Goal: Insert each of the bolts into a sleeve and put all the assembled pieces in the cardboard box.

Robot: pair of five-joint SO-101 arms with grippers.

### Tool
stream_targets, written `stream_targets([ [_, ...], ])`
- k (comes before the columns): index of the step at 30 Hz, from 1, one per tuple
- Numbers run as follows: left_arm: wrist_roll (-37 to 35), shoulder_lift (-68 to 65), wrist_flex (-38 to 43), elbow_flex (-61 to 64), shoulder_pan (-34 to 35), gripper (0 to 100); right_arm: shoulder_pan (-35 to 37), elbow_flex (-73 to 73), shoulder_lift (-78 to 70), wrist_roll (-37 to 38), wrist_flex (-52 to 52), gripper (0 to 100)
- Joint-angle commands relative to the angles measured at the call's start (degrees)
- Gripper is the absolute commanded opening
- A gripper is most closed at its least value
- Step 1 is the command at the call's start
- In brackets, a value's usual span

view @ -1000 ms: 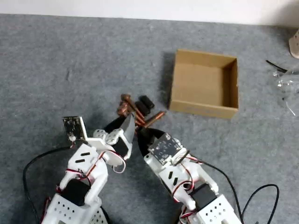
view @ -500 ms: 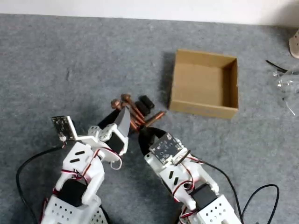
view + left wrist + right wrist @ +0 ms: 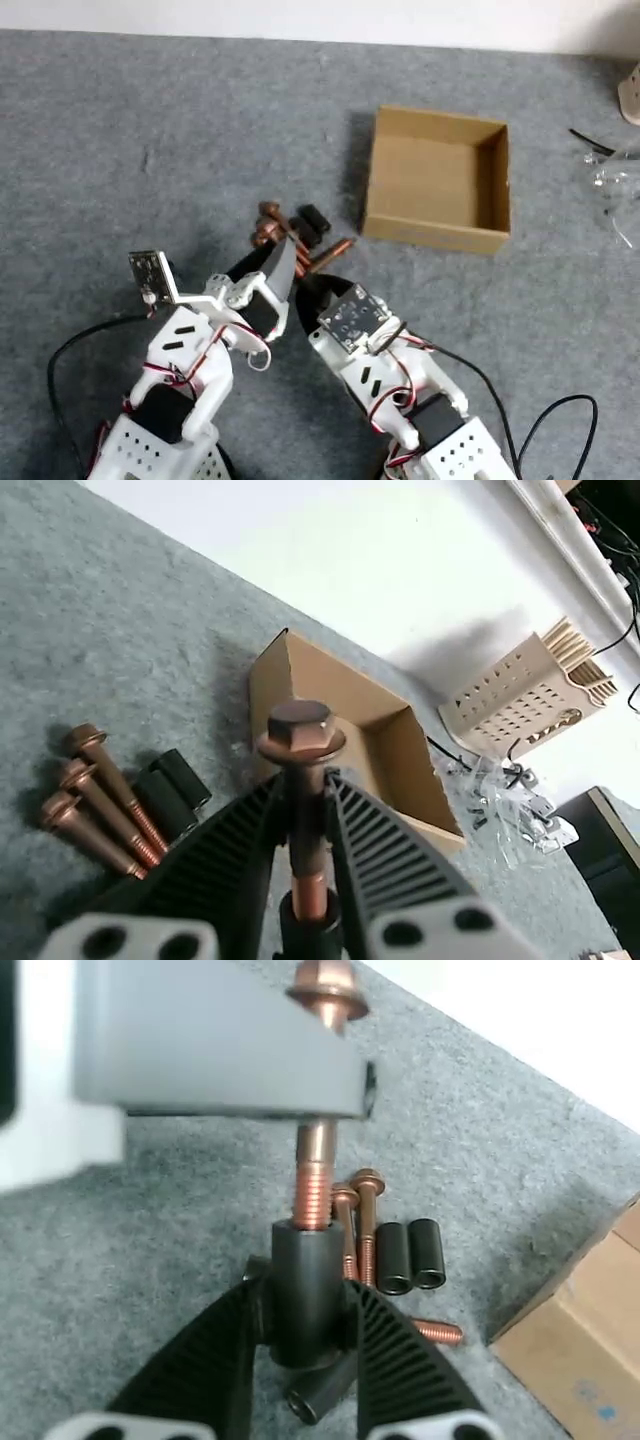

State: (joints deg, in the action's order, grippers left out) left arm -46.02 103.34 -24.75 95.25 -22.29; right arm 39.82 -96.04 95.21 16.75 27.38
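Grey carpet (image 3: 120,130) covers the table, and a white wall (image 3: 350,540) rises behind it. In the high view both arms come in from the near edge and meet just in front of a small pile of parts.

The left gripper (image 3: 303,780) is closed around a copper bolt (image 3: 300,735). Its two ribbed jaws press on the shank just under the flanged hex head, and the bolt stands upright with its head above the jaws. The right gripper (image 3: 305,1300) is closed around a black sleeve (image 3: 305,1280), also upright, held directly below the bolt. The bolt's threaded end meets the open top of the sleeve, though how far it goes in cannot be told.

Beyond the grippers the loose bolts (image 3: 280,232) lie on the carpet. In the left wrist view three of them lie side by side with their heads together. Two spare sleeves (image 3: 410,1255) lie next to each other, just beside those bolts.

The cardboard box (image 3: 430,235) sits open-topped on the carpet, past the pile and off to the right in the high view. It is near the pile but not touching it.

Farther back, a pale perforated basket (image 3: 525,695) stands against the wall, with clear plastic bags (image 3: 500,800) lying near it. Black cables (image 3: 70,350) trail from the bases of the arms
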Motion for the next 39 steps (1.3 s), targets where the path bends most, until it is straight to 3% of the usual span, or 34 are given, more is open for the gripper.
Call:
stream_targets([
  [1, -0.3, 0.9, -2.0, -0.5, -0.7, 0, -0.5, -8.5, 0.7, 0.6, -0.5, 0.4],
  [8, -0.3, 0.9, -12.2, -0.5, -0.7, 0, -0.7, -8.5, 0.7, 0.6, -0.5, 0.4],
  [19, -0.2, 0.9, -12.7, -0.6, -0.1, 0, -0.7, -8.5, 0.7, 0.6, -0.5, 0.4],
  [23, 4.0, 0.9, -12.7, -0.6, -0.3, 1, -0.7, -8.5, 0.7, 0.6, -0.5, 0.4],
  [26, 3.9, 0.9, -12.7, -0.4, -0.3, 9, -0.7, -8.5, 0.7, 0.6, -0.5, 0.4],
  [31, 1.4, 0.8, -12.8, 0.5, -0.1, 37, -0.7, -8.5, 0.7, 0.6, -0.5, 0.4],
  [33, -0.4, 0.8, -12.9, 0.4, 0.0, 44, -0.7, -8.5, 0.7, 0.6, -0.5, 0.4],
  [39, -5.6, 0.8, -12.7, -3.2, 12.2, 44, -2.8, -8.5, 0.7, 0.6, -0.5, 0.4],
])
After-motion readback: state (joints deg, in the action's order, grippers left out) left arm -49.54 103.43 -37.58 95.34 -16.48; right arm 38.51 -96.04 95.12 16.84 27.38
